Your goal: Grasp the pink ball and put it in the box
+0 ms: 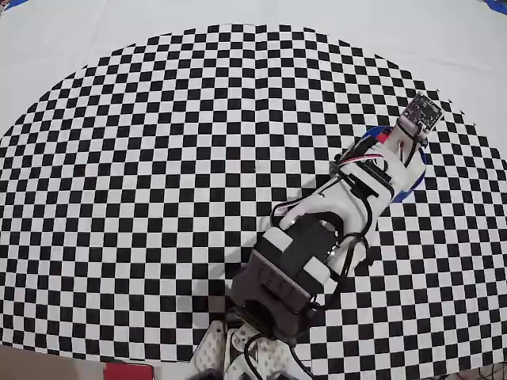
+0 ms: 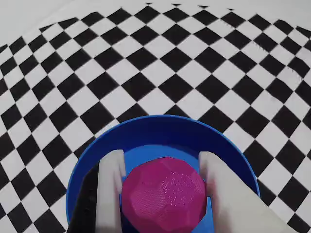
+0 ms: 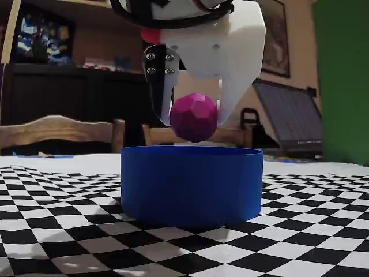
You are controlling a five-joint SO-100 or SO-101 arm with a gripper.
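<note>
You're basically at the drop: the gripper (image 3: 195, 118) is pinching the pink ball (image 3: 194, 117) right above the box (image 3: 192, 183), clear of its rim. Next you'd just spread the fingers and let it fall in.

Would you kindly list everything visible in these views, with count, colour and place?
pink ball: one, magenta, held between the fingers above the box, clear of its rim
box: one, bright blue round tub, on the cloth directly under the ball
checkered cloth: one, black and white, covering the table
chairs: two, wooden, behind the table in the fixed view
laptop: one, dark, open, background right in the fixed view
arm: one, white and black
gripper: one, white, shut on the ball
</note>
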